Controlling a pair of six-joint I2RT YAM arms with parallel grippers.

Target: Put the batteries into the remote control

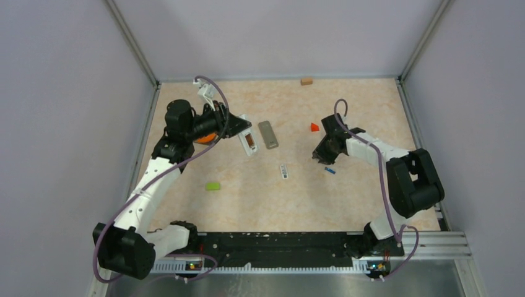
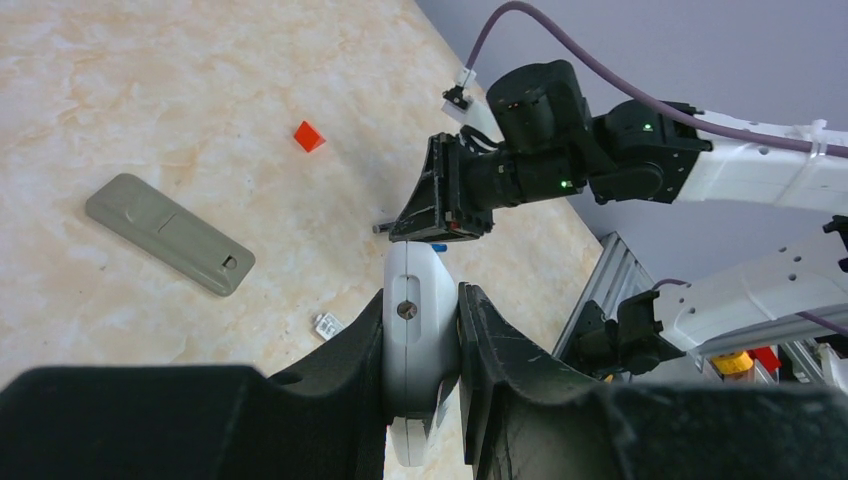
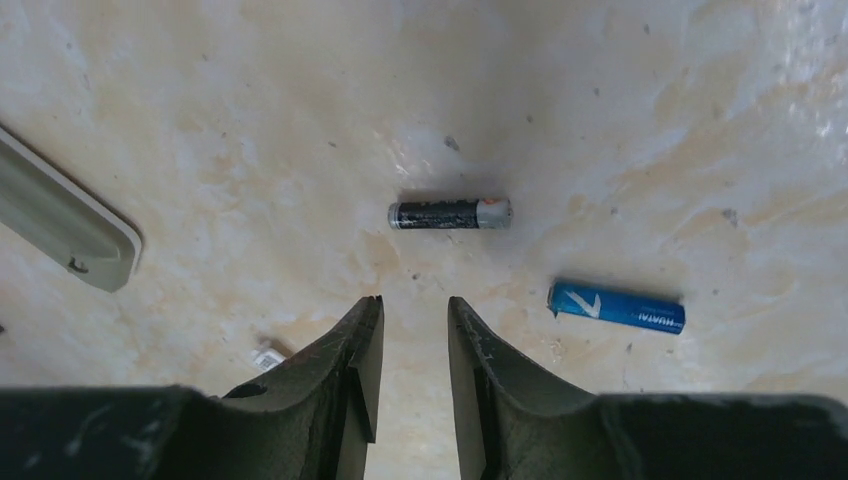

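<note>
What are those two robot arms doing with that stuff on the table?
They are getting ready to put batteries in a remote. The left gripper is clamped on the white remote. The right gripper hangs low over the table, jaws a little apart and empty, close to a dark battery and a blue battery. The grey cover lies on the table. No battery is picked up yet.

The marbled beige table (image 1: 347, 204) carries a black battery (image 3: 450, 213) just ahead of the right gripper (image 3: 413, 305), a blue battery (image 3: 615, 306) close off one finger, and a grey cover (image 3: 60, 225) well off the other; a red wedge (image 1: 314, 127), green piece (image 1: 213, 185) and tan block (image 1: 306, 80) lie farther away
</note>
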